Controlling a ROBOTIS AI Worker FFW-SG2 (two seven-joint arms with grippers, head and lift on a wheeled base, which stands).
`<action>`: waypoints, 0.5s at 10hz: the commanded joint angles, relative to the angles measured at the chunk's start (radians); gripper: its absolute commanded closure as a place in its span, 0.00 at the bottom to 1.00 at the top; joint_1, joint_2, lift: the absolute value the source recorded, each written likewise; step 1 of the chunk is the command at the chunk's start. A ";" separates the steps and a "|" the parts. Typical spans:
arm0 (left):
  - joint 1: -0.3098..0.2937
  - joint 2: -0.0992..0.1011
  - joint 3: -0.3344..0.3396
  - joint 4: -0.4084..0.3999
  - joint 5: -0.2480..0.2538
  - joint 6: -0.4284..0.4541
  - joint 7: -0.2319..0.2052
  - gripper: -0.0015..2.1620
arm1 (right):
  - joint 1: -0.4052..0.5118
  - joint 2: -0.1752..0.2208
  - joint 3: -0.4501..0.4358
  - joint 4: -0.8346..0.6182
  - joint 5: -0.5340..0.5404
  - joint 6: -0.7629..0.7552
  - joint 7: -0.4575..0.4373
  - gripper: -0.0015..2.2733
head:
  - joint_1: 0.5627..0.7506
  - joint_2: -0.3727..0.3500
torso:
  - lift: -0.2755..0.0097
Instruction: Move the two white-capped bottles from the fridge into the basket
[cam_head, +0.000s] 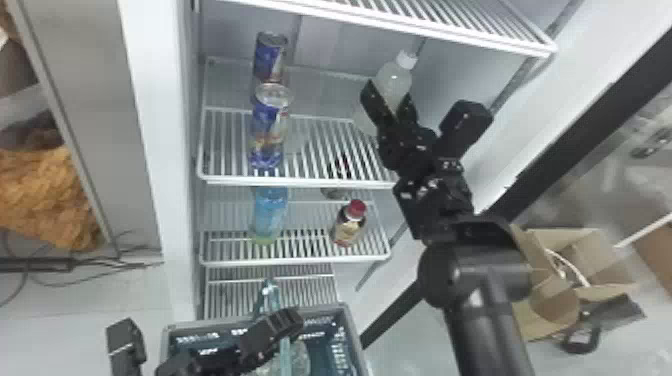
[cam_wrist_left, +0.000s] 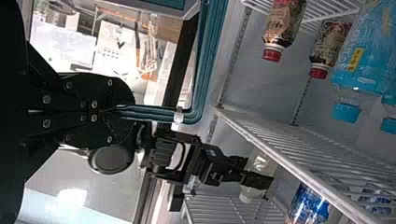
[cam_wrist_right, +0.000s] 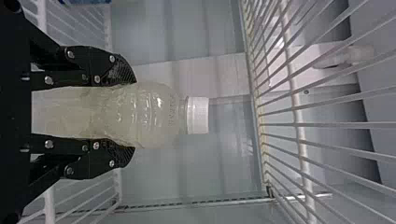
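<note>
The white-capped bottle (cam_head: 395, 77) stands upright over the fridge shelf (cam_head: 300, 183), cap (cam_wrist_right: 198, 115) up, with my right pincer (cam_wrist_right: 132, 115) clasping its sides below the shoulder. Its long axis runs across my fingers' reach, and my right arm is the nearer one. Whether the base touches the shelf I cannot tell.

From there the basket (cam_head: 356, 335) lies lower, nearer me and to the left, so I judge the move to be out past the shelf's front edge, then left and down. The cap has the wire shelf above (cam_head: 400, 31); a small lift should do. The cans (cam_head: 268, 120) stand well apart on the left, leaving room between. My left pincer (cam_wrist_left: 132, 111) is shut at the basket's handle (cam_wrist_left: 204, 79); the bottle could knock that going in.
</note>
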 joint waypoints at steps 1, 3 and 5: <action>0.000 0.000 -0.001 0.000 0.000 0.000 0.000 0.54 | 0.068 0.000 -0.018 -0.086 -0.009 0.023 0.003 0.37 | 0.70 0.03 | 0.97; 0.000 0.000 -0.001 0.000 0.000 0.000 0.000 0.54 | 0.154 0.001 -0.042 -0.182 -0.039 0.057 0.007 0.37 | 0.70 0.03 | 0.97; 0.000 0.000 -0.001 0.000 0.000 0.000 0.000 0.54 | 0.233 0.012 -0.076 -0.275 -0.053 0.089 0.020 0.37 | 0.70 0.03 | 0.97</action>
